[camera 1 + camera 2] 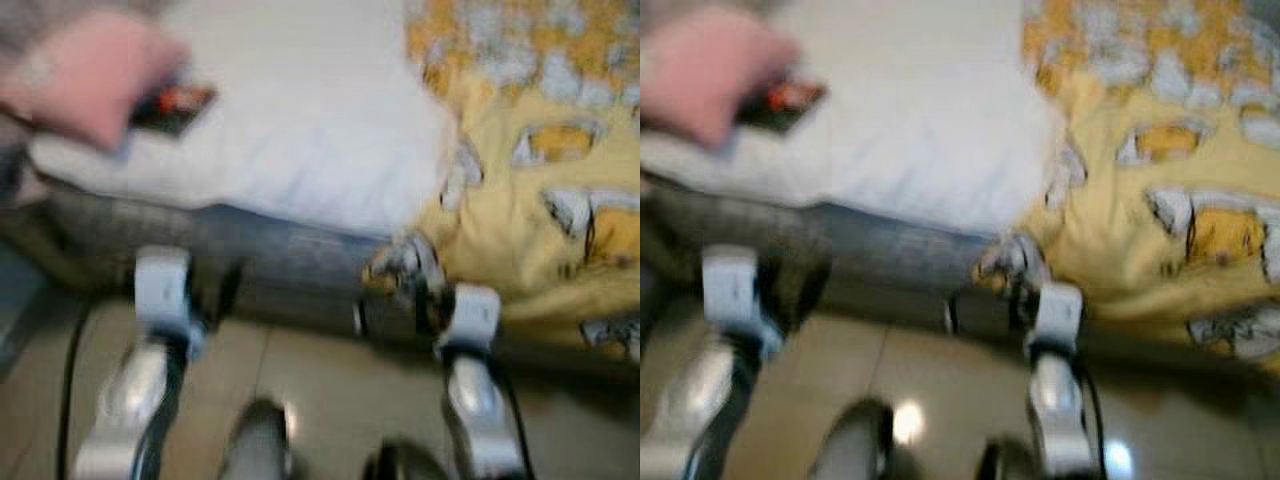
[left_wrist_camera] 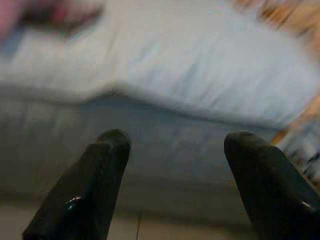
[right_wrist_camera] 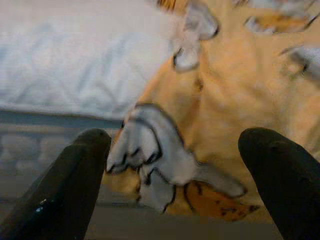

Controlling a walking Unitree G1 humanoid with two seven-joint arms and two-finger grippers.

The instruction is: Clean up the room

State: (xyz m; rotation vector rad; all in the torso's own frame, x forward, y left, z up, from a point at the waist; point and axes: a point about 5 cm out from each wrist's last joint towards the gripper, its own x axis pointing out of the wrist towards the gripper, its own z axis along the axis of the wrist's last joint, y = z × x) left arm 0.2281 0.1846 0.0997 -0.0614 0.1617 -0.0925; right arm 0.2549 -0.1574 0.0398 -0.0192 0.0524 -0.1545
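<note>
The robot is standing at the edge of the bed (image 1: 300, 260), and the head views are blurring, so details are coming through soft. By my reading, this is the approach stage of the tidy-up: nothing is being held, and both arms are reaching toward the bedside.

The right pincer (image 3: 175, 165) is hanging open, its two black fingers spread wide, and between them in the wrist view sits the drooping corner of the yellow patterned blanket (image 1: 530, 200). That blanket is lying over the right part of the bed, its corner spilling over the bed's edge toward the tiled floor (image 1: 330, 390). It looks like the thing about to be dealt with; the next move probably calls for easing the right pincer forward so the hanging corner sits between the fingers, then closing on the cloth.

The left pincer (image 2: 175, 160) is open too, fingers well apart, pointing at the grey side of the bed, below the white sheet (image 1: 300, 130). Both silver forearms are held low and forward, roughly parallel, wrists level with the bed's side.

At the far left of the bed, a pink blurred shape (image 1: 85, 75) is lying beside a small dark item with red on it (image 1: 172, 105); what they are, I can't tell.
</note>
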